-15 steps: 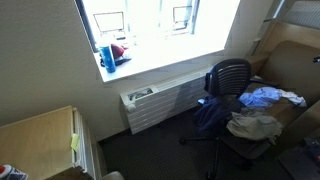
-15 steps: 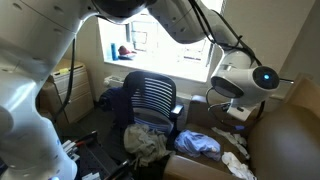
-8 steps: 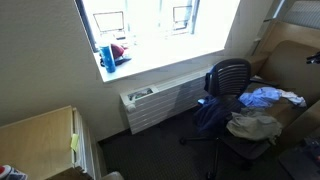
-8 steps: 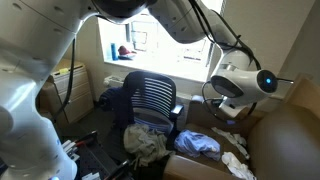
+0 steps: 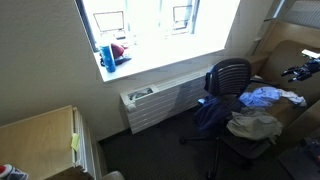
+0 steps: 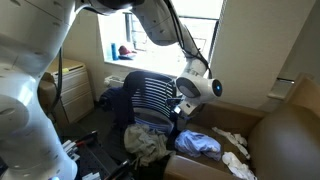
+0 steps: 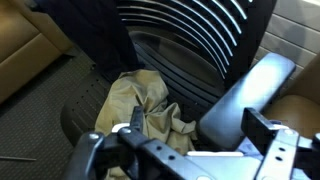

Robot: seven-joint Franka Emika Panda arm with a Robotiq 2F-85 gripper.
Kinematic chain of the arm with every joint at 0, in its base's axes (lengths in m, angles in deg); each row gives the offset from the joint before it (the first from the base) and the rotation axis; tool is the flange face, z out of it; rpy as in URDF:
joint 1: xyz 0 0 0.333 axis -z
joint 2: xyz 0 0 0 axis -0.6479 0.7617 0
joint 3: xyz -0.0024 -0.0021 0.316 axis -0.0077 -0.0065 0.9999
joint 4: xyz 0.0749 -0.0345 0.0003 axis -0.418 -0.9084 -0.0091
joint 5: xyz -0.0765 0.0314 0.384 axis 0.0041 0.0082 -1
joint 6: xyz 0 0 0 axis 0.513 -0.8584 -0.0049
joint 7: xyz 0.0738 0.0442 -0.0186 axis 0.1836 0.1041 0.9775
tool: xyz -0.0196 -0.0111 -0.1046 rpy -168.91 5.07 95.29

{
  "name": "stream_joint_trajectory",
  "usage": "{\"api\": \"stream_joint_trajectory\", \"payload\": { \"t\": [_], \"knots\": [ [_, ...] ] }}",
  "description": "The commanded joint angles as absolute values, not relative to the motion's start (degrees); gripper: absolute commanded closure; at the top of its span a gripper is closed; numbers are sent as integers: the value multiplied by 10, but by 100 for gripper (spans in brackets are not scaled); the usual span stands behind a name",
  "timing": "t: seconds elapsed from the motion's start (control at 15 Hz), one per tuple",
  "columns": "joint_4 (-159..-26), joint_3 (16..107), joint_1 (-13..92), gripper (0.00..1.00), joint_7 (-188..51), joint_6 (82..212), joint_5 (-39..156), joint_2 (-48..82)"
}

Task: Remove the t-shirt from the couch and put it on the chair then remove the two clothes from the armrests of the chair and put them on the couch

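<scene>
A beige t-shirt (image 5: 255, 125) (image 6: 145, 142) (image 7: 140, 110) lies crumpled on the seat of the black mesh office chair (image 5: 230, 78) (image 6: 150, 95). A dark blue cloth (image 5: 210, 115) (image 6: 110, 100) hangs over one armrest. A light blue cloth (image 5: 268, 97) (image 6: 198, 143) lies at the other armrest, against the brown couch (image 5: 290, 55) (image 6: 290, 140). My gripper (image 5: 300, 70) (image 6: 180, 108) (image 7: 200, 130) hangs open high up beside the chair's black armrest (image 7: 250, 95), with nothing between its fingers.
A white cloth (image 6: 235, 140) lies on the couch cushion. A windowsill with a blue bottle (image 5: 107, 55) runs above a radiator (image 5: 150, 100). A wood-topped drawer cabinet (image 5: 40, 130) stands nearby. My white arm (image 6: 30, 90) fills the foreground in an exterior view.
The gripper has opened wide. The arm has swung from over the couch to high up beside the chair's armrest.
</scene>
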State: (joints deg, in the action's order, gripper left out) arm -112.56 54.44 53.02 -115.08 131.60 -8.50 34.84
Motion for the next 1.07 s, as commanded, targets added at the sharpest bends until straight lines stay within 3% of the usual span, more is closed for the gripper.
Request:
{"api": "stream_joint_trajectory", "payload": {
  "t": [0.0, 0.2, 1.0],
  "knots": [
    [-1123, 540, 523, 0, -1152, 1315, -87, 350],
    [-1131, 560, 534, 0, -1103, 1320, -154, 344],
    [-1222, 671, 253, 0, -1035, 1580, -83, 413]
  ]
}}
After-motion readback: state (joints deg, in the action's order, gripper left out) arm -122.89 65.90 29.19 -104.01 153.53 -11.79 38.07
